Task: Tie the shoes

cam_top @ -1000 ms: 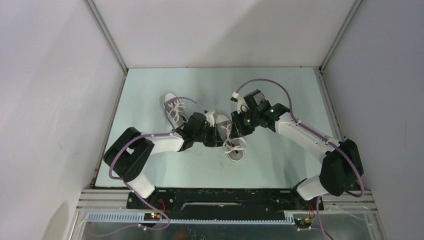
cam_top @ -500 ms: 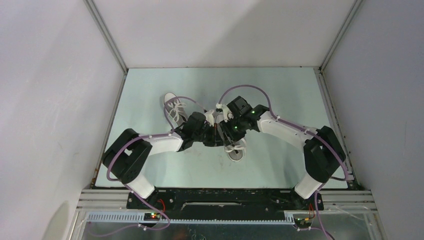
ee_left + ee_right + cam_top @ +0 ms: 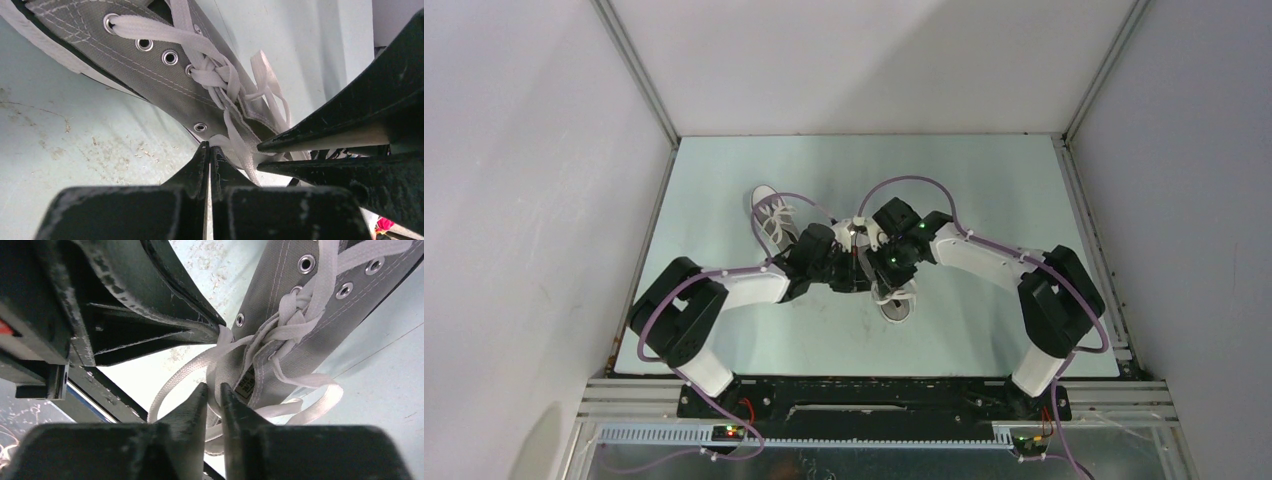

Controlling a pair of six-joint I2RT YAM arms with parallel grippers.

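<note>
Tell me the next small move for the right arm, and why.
Probably close the right fingers fully: they straddle a white lace strand of the grey canvas sneaker, with a narrow gap showing, so it looks ungripped.

Pale green bench (image 3: 984, 180), scuffed in patches. Plain white walls (image 3: 854, 60) on three sides, metal posts (image 3: 639, 70) at far corners. Even light.

I am seeing a pale green table (image 3: 984, 190), scuff marks (image 3: 100, 145) speckling it, white walls (image 3: 874, 60) rising left, right and far.
</note>
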